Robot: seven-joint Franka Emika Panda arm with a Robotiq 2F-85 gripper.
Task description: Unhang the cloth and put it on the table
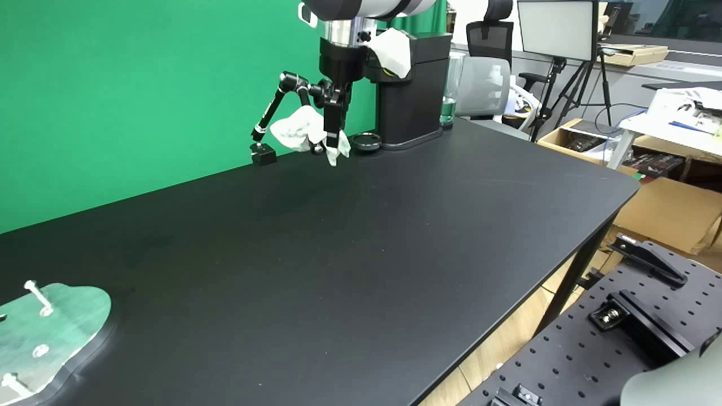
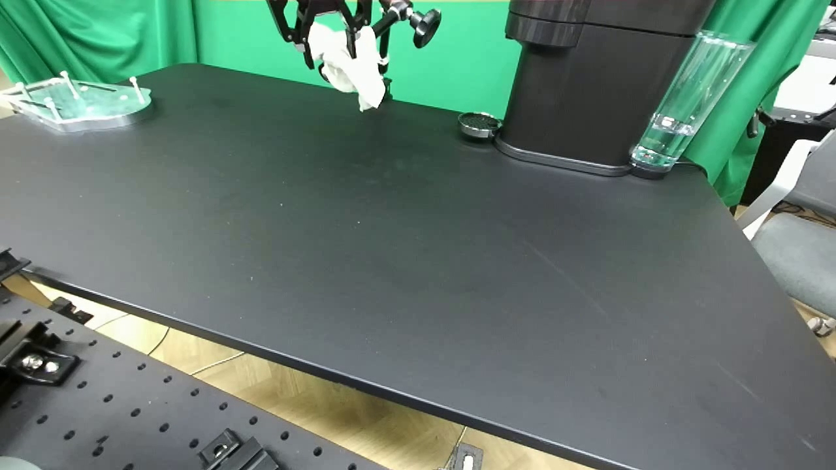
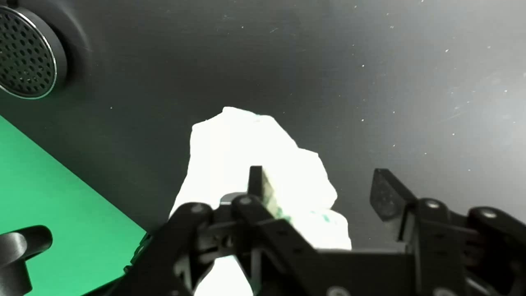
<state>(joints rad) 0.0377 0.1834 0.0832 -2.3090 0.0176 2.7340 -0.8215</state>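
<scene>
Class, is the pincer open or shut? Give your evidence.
The pincer is open: in the wrist view, its fingertips stand well apart, one overlapping the white cloth, the other past its edge.

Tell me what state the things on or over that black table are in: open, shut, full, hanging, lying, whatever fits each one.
Cloth: crumpled, hanging from the jointed stand, not yet on the table
Jointed stand: bent at its joint
Gripper: open, not clamped on anything
Clear container: partly filled
Black machine: standing; on or off, cannot tell
Round perforated piece: lying perforated side up
Pegged board: lying flat, pegs up
</scene>
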